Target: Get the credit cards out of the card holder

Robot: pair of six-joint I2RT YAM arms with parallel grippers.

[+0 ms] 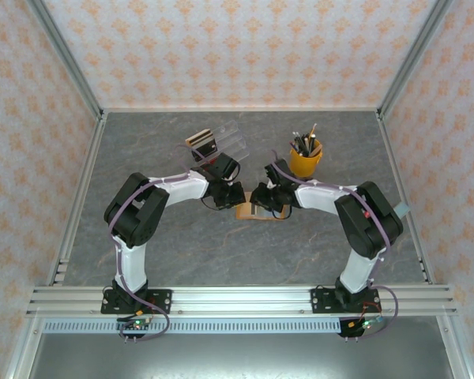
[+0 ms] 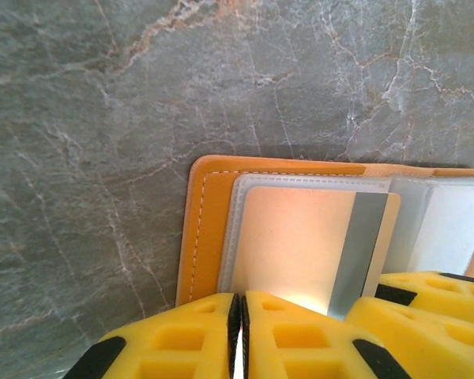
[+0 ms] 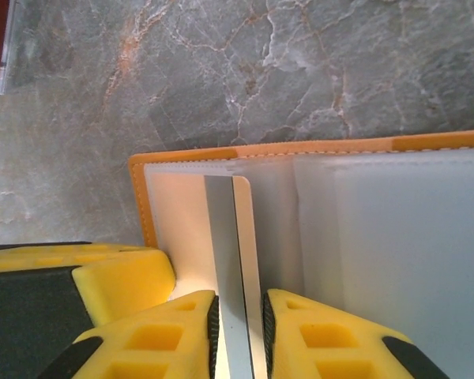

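Step in hand: drawing a card out. The card holder (image 1: 258, 212) lay open mid-table, between both arms. My right gripper (image 3: 238, 332) was part open over a credit card (image 3: 237, 245), thin and stiff, cream with a grey stripe. The left gripper (image 2: 238, 335) sat over the holder's near edge, jaws all but touching; I couldn't tell if they pinched anything. The holder had a stitched orange rim and frosted plastic sleeves (image 3: 411, 237), slick and floppy. The table (image 1: 182, 245) was grey, marbled and matte. Next, I judged: a straight pull along the sleeve with the left pinning the holder, or it would drag along.
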